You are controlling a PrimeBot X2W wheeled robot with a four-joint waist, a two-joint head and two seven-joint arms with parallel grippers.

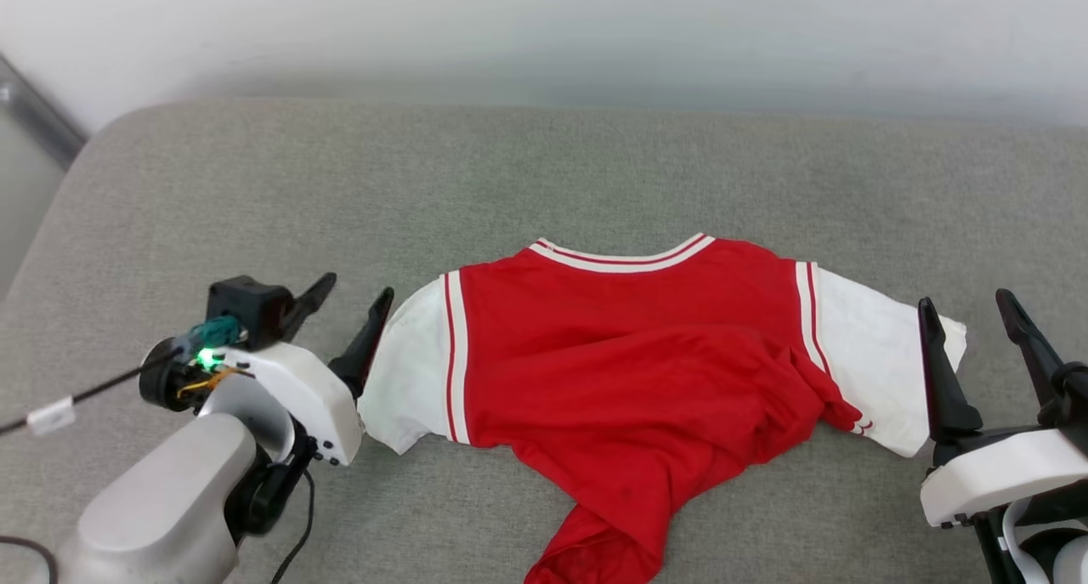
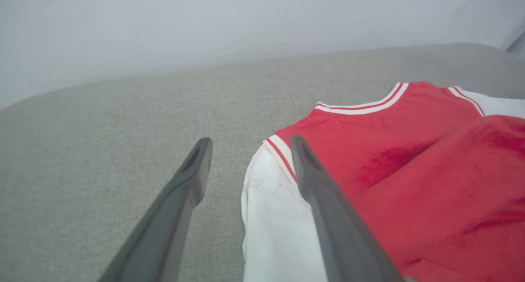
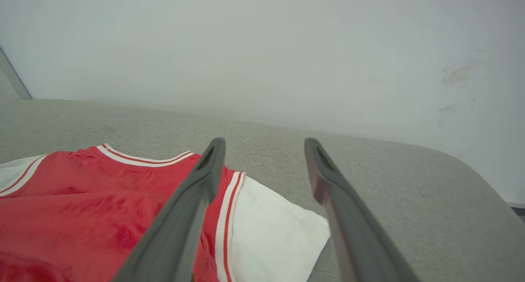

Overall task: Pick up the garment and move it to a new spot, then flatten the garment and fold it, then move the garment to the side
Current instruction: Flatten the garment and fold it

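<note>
The garment (image 1: pixel 629 354) is a red shirt with white short sleeves and striped trim, lying on the grey cushion with its collar away from me and its lower part bunched and folded over toward my side. My left gripper (image 1: pixel 353 299) stands open beside the left sleeve (image 2: pixel 270 216), one finger over the sleeve's edge, nothing held between the fingers. My right gripper (image 1: pixel 969 308) is open too, at the tip of the right sleeve (image 3: pixel 275 228). The chest lettering is hidden. In the wrist views each gripper, left (image 2: pixel 250 144) and right (image 3: pixel 264 144), hovers with its fingers spread.
The grey cushion (image 1: pixel 255 184) stretches wide around the shirt, with a rounded left corner and a pale wall (image 1: pixel 544 23) behind it. A black cable (image 1: pixel 76 393) trails from my left wrist.
</note>
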